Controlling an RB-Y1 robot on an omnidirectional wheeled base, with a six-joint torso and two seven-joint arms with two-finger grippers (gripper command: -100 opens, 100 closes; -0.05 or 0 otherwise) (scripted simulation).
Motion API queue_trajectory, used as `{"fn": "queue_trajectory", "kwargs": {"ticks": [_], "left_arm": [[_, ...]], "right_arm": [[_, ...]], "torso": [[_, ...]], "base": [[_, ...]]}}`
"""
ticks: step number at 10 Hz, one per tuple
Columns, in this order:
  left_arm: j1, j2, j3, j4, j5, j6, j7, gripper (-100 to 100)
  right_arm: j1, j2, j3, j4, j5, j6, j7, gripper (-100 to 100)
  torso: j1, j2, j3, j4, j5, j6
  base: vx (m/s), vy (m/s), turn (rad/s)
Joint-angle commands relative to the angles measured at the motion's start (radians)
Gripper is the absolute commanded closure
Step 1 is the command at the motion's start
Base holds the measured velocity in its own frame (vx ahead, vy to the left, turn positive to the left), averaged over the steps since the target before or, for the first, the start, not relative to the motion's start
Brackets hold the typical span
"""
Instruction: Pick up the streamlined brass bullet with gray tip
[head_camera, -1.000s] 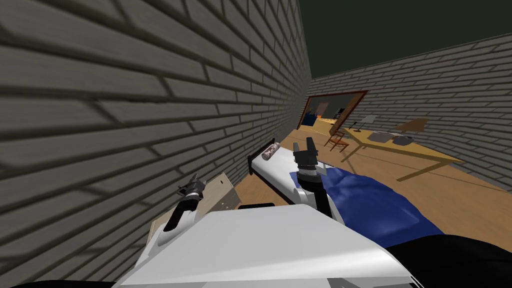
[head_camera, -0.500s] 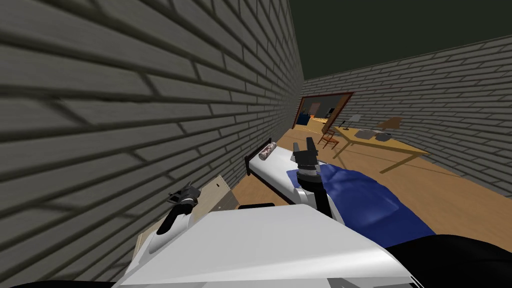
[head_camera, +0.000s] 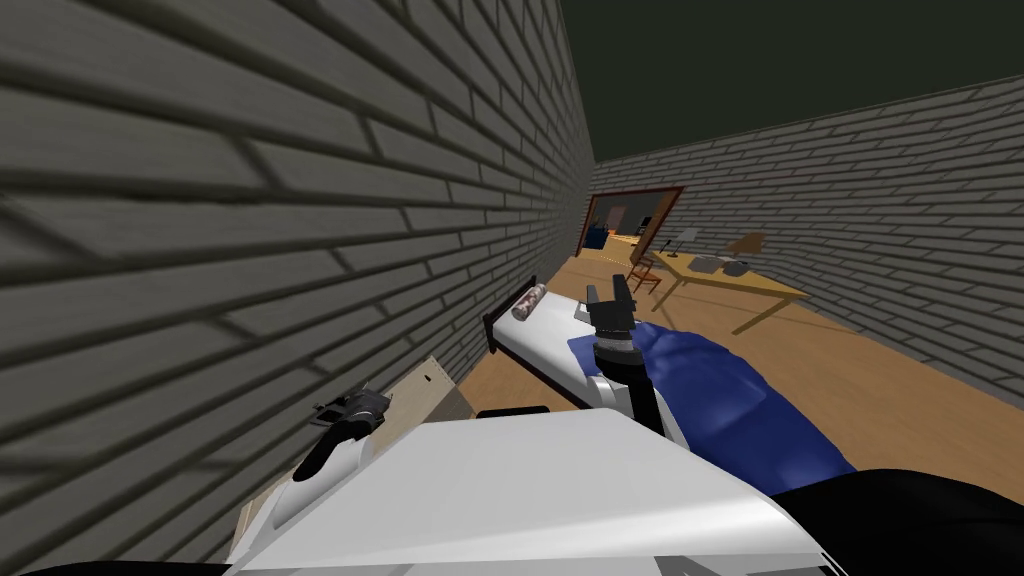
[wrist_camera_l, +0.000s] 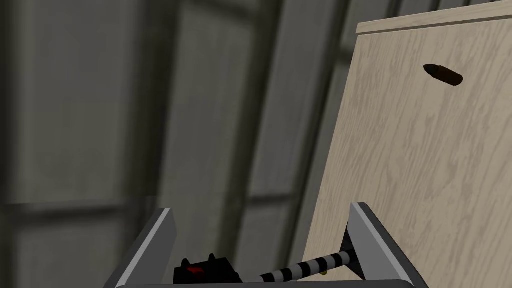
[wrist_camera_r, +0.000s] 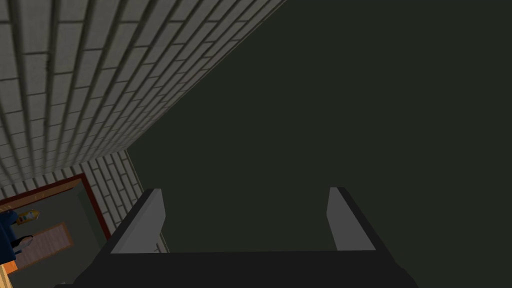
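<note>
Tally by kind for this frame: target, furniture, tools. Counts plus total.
Dark brown pointed bullet, lying on the cabinet: 1
Pale wood cabinet: 1
White bed with blue blanket: 1
Yellow wooden desk: 1
Red-brown wooden chair: 1
Open two-finger tools, left tool and right tool: 2
Total: 7

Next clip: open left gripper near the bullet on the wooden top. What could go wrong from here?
The bullet lies well off the line of the open left gripper, not between its fingers; a closing there would likely miss.
It is small, rounded and near the edge of the wooden top; a nudge may roll it off.
The brick wall is close beside the gripper; a sideways correction could hit it.
</note>
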Motion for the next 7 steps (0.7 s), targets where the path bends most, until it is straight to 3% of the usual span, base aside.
{"fn": "queue_trajectory", "kwargs": {"ticks": [1, 2, 3, 4, 7], "left_arm": [[-0.010, 0.000, 0.015, 0.018, 0.007, 0.046, 0.014, -100], [-0.018, 0.004, 0.043, 0.051, 0.030, 0.082, 0.038, -100], [-0.018, 0.004, 0.043, 0.051, 0.030, 0.096, 0.038, -100], [-0.028, 0.008, 0.069, 0.083, 0.053, 0.133, 0.061, -100], [-0.038, 0.011, 0.094, 0.115, 0.076, 0.194, 0.084, -100]], "right_arm": [[0.000, 0.000, 0.000, 0.000, 0.000, 0.000, 0.000, 0], [0.000, 0.000, 0.000, 0.000, 0.000, 0.000, 0.000, 0], [0.000, 0.000, 0.000, 0.000, 0.000, 0.000, 0.000, 0], [0.000, 0.000, 0.000, 0.000, 0.000, 0.000, 0.000, 0], [0.000, 0.000, 0.000, 0.000, 0.000, 0.000, 0.000, 0]], "torso": [[0.000, 0.000, 0.000, 0.000, 0.000, 0.000], [0.000, 0.000, 0.000, 0.000, 0.000, 0.000], [0.000, 0.000, 0.000, 0.000, 0.000, 0.000], [0.000, 0.000, 0.000, 0.000, 0.000, 0.000], [0.001, -0.001, 0.000, 0.000, 0.000, 0.000]], "base": [[0.016, -0.001, -0.097], [0.022, -0.001, -0.153], [0.022, 0.001, -0.079], [0.027, 0.000, -0.143], [0.025, 0.008, -0.098]]}}
